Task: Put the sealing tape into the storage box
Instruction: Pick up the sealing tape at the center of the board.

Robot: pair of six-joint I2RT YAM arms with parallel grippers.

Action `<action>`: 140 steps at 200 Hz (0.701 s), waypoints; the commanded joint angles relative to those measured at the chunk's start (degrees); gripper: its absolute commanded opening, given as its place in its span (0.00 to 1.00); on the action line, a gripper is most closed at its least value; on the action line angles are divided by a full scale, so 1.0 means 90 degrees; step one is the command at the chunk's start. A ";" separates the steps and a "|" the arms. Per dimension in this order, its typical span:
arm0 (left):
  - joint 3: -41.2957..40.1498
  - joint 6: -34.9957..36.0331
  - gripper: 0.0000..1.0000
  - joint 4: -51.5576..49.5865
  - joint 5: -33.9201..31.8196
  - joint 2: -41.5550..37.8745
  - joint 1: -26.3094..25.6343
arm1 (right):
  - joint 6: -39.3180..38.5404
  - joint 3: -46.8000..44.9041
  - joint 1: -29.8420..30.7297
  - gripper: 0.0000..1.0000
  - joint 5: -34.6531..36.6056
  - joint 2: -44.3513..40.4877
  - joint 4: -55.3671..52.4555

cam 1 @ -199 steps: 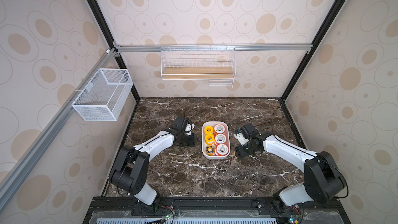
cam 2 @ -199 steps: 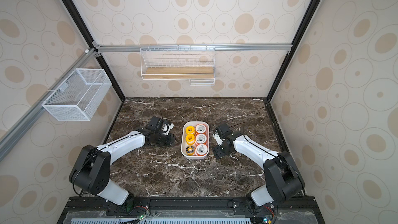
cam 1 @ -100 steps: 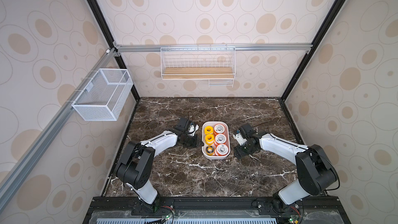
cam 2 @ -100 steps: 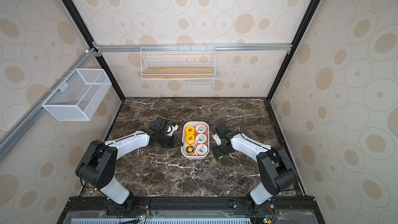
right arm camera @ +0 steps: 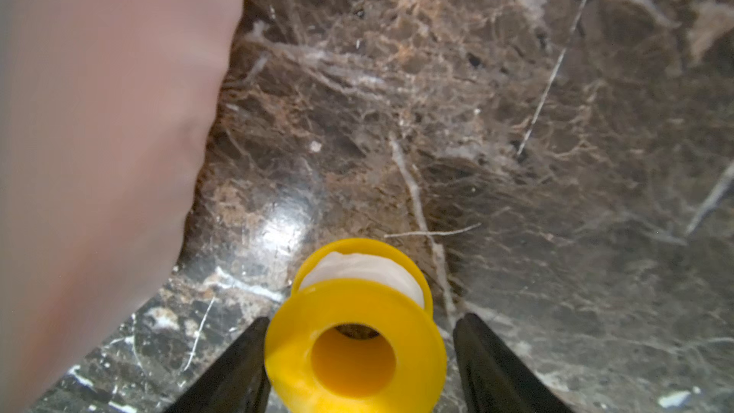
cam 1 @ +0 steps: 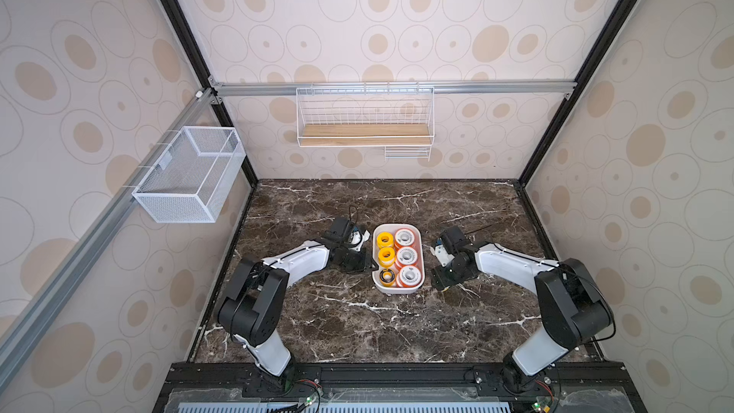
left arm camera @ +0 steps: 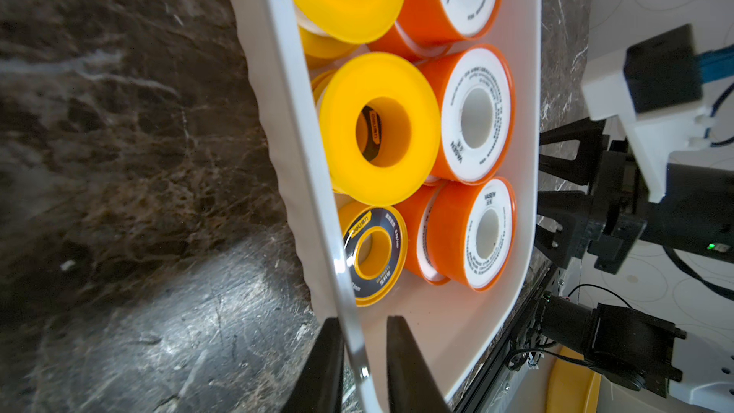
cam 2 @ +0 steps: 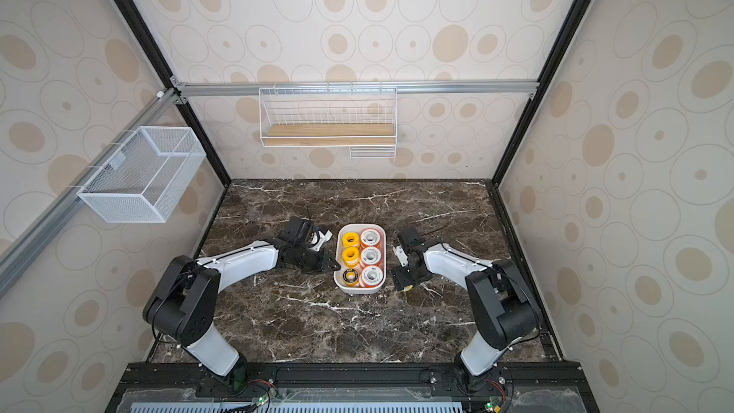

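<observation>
Orange "VASEN" spools [left arm camera: 452, 97]; left claw [left arm camera: 362, 321] clamped on storage box [left arm camera: 278, 73], right claw [right arm camera: 362, 317] released.

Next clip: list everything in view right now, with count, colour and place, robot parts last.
table: one, dark marble.
storage box: one, white, mid-table.
white-faced spools: three on top, orange rims, box row on the robot's right; more orange beneath.
solid yellow spools: two on top, box row on the robot's left; more spools beneath.
dark-faced spool: one, yellow rim, same row, end nearest the robot.
loose yellow spool: one, on the table beside the box.
mesh basket: one, white, hung at the robot's left.
wire shelf: one, white with wooden board, hung at the back.
left gripper: black, shut astride the box's wall.
right gripper: black, open around the loose yellow spool.
</observation>
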 commanded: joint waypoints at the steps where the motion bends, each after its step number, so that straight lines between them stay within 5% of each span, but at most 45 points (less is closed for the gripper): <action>1: 0.0229 -0.0067 0.24 0.0037 0.0129 0.0089 -0.0056 | 0.0086 0.0172 -0.0065 0.76 -0.0050 0.0112 0.0008; 140: 0.0268 -0.0111 0.21 0.0034 0.0259 0.0163 -0.0065 | 0.0062 0.0249 -0.0109 0.61 0.0291 -0.0116 -0.0241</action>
